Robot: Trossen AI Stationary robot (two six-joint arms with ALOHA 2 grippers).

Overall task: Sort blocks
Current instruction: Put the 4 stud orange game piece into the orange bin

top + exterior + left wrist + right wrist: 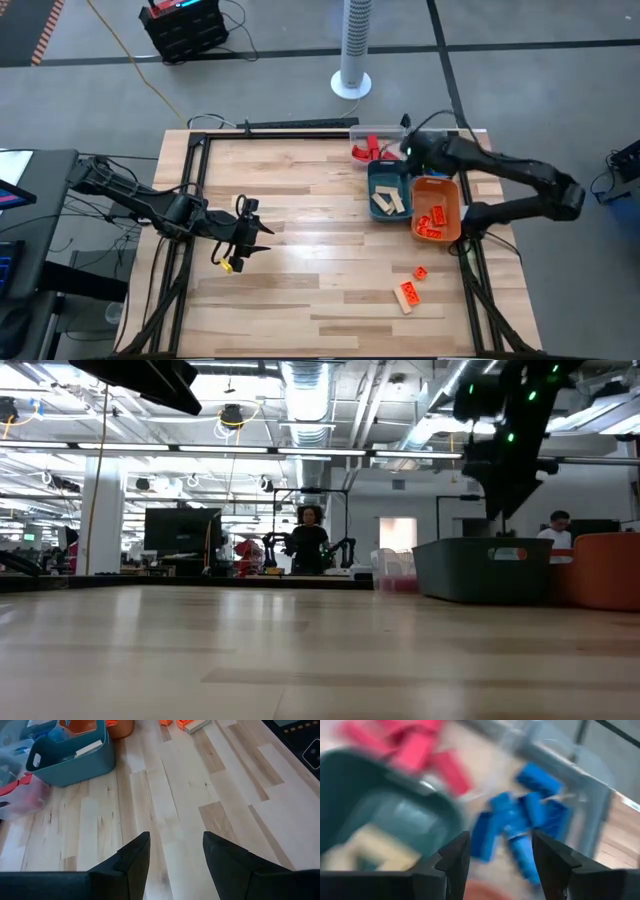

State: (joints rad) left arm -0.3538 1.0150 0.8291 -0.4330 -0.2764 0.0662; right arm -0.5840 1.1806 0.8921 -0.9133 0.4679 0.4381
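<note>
My right gripper hangs open above the far trays and holds nothing. Its wrist view, which is blurred, looks down past the open fingers on blue blocks and red blocks lying in separate clear trays. Tan blocks lie in the teal tray, and orange blocks lie in the orange tray. One orange block and an orange and tan pair rest on the table. My left gripper waits open over bare wood.
The four trays sit close together at the table's far right; in the low view the teal tray and orange tray stand under the right arm. Bare wood stretches across the table's middle and near side. People stand in the room beyond.
</note>
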